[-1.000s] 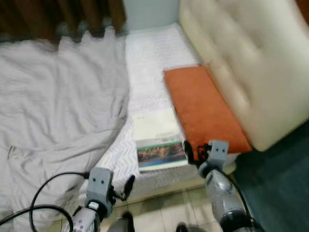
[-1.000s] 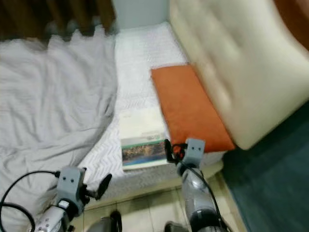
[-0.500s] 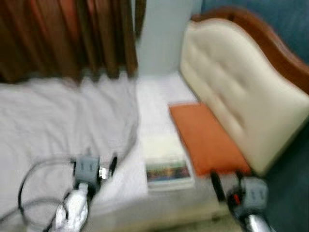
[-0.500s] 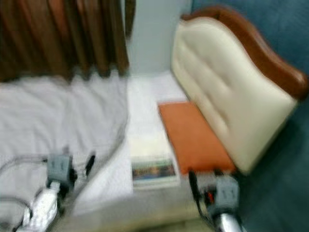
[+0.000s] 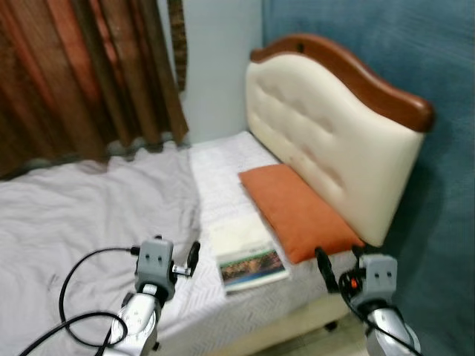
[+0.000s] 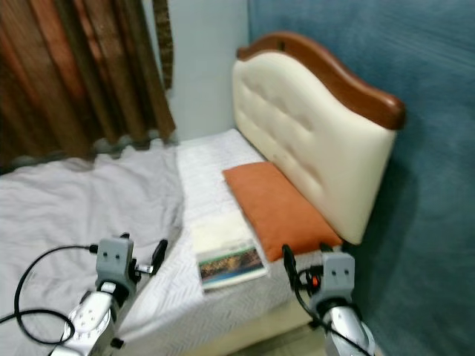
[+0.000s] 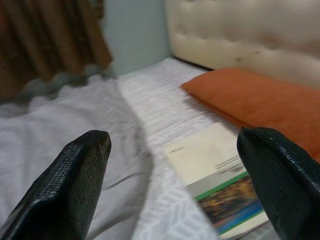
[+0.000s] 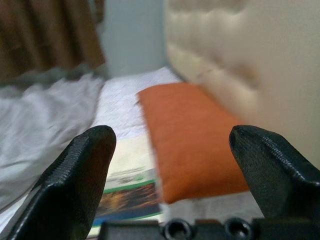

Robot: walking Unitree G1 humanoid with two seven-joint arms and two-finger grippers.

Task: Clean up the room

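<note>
Rumpled bed (image 5: pixel 89 215) holds a book (image 5: pixel 249 256) (by the orange pillow (image 5: pixel 297 211)); both wide-jawed grippers are held clear of the sheet.

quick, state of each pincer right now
left pincer: open, holding nothing
right pincer: open, holding nothing

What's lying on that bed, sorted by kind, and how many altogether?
Orange pillow: 1
Book: 1
Grey blanket: 1
Total: 3
</note>
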